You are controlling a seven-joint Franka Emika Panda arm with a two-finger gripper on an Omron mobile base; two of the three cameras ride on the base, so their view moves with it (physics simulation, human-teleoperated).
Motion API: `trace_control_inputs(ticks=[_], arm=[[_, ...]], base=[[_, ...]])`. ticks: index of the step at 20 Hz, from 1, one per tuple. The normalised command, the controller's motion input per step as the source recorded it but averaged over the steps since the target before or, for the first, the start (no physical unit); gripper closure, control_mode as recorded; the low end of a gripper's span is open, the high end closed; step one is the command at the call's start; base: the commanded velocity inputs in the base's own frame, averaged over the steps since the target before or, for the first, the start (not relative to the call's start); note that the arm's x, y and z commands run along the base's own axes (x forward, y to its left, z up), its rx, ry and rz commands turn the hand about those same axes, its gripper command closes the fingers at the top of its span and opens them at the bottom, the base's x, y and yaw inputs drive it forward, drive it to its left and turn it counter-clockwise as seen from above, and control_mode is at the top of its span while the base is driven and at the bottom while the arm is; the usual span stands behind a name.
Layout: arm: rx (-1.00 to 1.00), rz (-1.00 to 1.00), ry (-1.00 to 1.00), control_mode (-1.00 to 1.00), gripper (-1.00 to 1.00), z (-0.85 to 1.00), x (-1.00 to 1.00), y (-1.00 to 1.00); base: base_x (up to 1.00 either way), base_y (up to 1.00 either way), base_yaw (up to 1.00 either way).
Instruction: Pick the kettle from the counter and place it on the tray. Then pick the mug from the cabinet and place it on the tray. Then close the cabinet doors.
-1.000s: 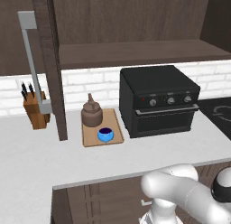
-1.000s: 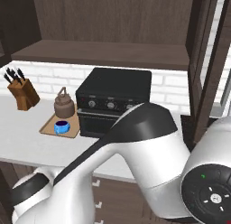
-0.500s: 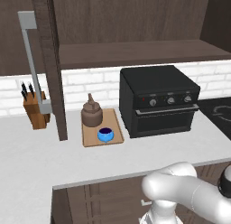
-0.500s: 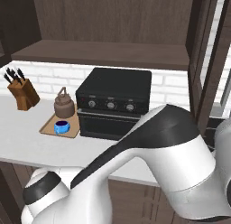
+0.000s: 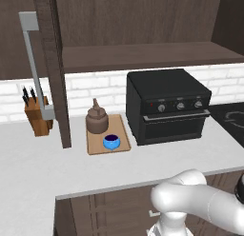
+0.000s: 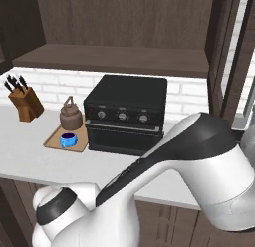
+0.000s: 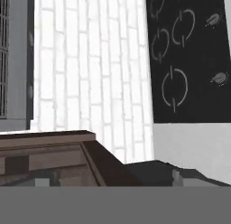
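The dark-brown kettle (image 5: 97,120) (image 6: 71,116) and the blue mug (image 5: 111,142) (image 6: 68,139) both stand on the light-wood tray (image 5: 121,135) (image 6: 52,140) on the counter (image 5: 43,159) (image 6: 30,156). The cabinet (image 5: 143,54) (image 6: 114,57) stands open. Its left door (image 5: 52,73) with a grey bar handle (image 5: 34,63) swings out over the counter. The right door (image 6: 226,57) also stands out. In the hand view my gripper (image 7: 110,177) is open, its fingertips (image 7: 178,177) wide apart, with a dark wooden frame edge (image 7: 54,151) just ahead. My arm (image 6: 199,156) reaches up to the right.
A black oven (image 5: 167,106) (image 6: 127,111) sits right of the tray. A tan knife block (image 5: 37,113) (image 6: 25,104) stands at the left by the white brick wall (image 7: 90,60). A black cooktop (image 7: 189,56) (image 5: 231,116) lies to the right.
My arm has swung, its upper link rising toward the right in the right base view. Kettle, mug, tray and left door have not moved.
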Motion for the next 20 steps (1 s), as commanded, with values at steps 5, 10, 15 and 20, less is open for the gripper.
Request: trace_control_inputs(ticks=[5,10,15,20], arm=[[0.01,0.13,0.0,-1.0,-1.0,-0.06,0.13,0.14],[0.01,0.15,-0.03,-1.0,-1.0,-0.02,0.07,0.19],[0.0,0.15,-0.02,-1.0,-1.0,0.0,0.06,0.29],[0.0,0.16,0.0,-1.0,-1.0,-0.01,0.03,0.35]], base=[[0.0,0.0,0.0],[0.0,0.0,0.0],[0.0,0.0,0.0],[0.0,0.0,0.0]])
